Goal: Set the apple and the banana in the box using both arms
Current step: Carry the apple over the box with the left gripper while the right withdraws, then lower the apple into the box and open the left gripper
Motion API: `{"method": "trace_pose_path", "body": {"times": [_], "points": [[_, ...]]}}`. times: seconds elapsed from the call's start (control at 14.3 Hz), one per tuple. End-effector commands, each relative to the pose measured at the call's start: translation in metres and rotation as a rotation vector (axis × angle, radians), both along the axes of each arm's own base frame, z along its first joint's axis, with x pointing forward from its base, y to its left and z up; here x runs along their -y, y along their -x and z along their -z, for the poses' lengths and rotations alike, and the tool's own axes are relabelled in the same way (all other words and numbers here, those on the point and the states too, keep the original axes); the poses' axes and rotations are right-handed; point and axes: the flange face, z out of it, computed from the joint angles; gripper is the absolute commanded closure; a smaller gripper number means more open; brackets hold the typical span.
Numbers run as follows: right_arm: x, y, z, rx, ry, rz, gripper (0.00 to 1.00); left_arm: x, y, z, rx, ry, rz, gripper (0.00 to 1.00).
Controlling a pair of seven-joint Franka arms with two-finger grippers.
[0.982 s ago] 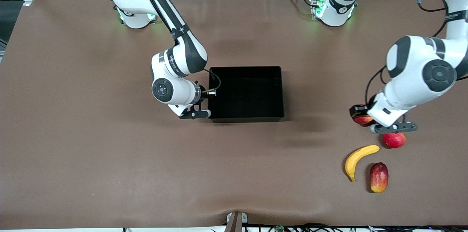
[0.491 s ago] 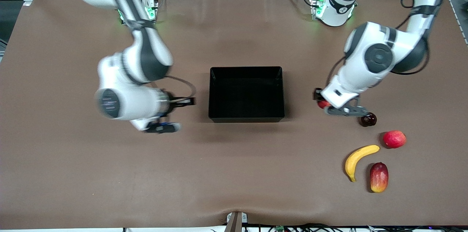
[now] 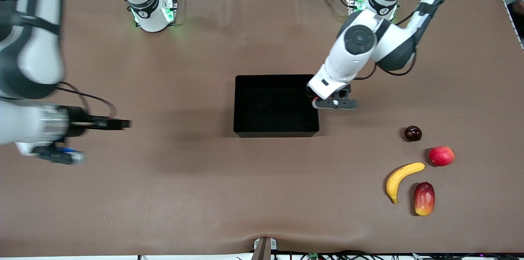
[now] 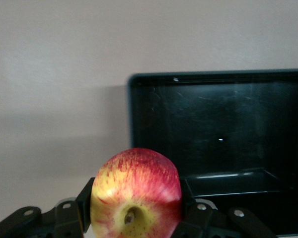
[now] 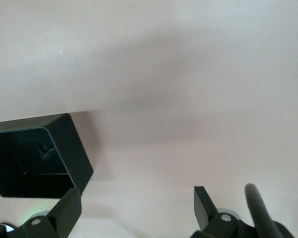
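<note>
My left gripper (image 3: pixel 335 103) is shut on the apple (image 4: pixel 136 192), red with yellow streaks and its stem dimple facing the camera. It holds the apple in the air over the rim of the black box (image 3: pixel 276 132) at the left arm's end of that box. The hand hides most of the apple in the front view. The left wrist view shows the box's bare inside (image 4: pixel 223 134) past the apple. The banana (image 3: pixel 401 177) lies on the table toward the left arm's end, nearer the front camera than the box. My right gripper (image 3: pixel 57 155) is open and empty (image 5: pixel 137 198), up over the table at the right arm's end.
Near the banana lie a pinkish-red fruit (image 3: pixel 441 156), a small dark maroon fruit (image 3: pixel 412 133) and a red-and-yellow mango (image 3: pixel 424 198). The brown table (image 3: pixel 163 194) runs wide around the box. A corner of the box (image 5: pixel 37 153) shows in the right wrist view.
My left gripper has carried the apple from the fruit group to the box's rim. My right arm has swung away from the box toward its own end of the table.
</note>
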Motion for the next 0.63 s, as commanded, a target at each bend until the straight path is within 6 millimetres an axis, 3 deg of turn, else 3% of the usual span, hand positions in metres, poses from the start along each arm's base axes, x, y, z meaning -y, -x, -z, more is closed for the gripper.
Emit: {"method": "trace_pose_path", "body": {"times": [0.0, 0.14, 0.28, 0.42, 0.56], "points": [[0.054, 0.029, -0.047, 0.016, 0.037, -0.049, 0.0, 0.035, 0.015, 0.02, 0.01, 0.011, -0.044, 1.0], [0.082, 0.054, -0.094, 0.084, 0.168, -0.13, 0.0, 0.044, 0.018, 0.038, 0.035, -0.041, -0.064, 1.0], [0.095, 0.08, -0.135, 0.128, 0.227, -0.158, 0.0, 0.061, 0.028, 0.051, 0.048, -0.07, -0.087, 1.0], [0.102, 0.112, -0.158, 0.153, 0.262, -0.156, 0.0, 0.069, 0.029, 0.061, 0.037, -0.071, -0.099, 1.0], [0.11, 0.137, -0.155, 0.153, 0.253, -0.147, 0.0, 0.08, 0.03, 0.072, 0.025, -0.067, -0.095, 1.0]]}}
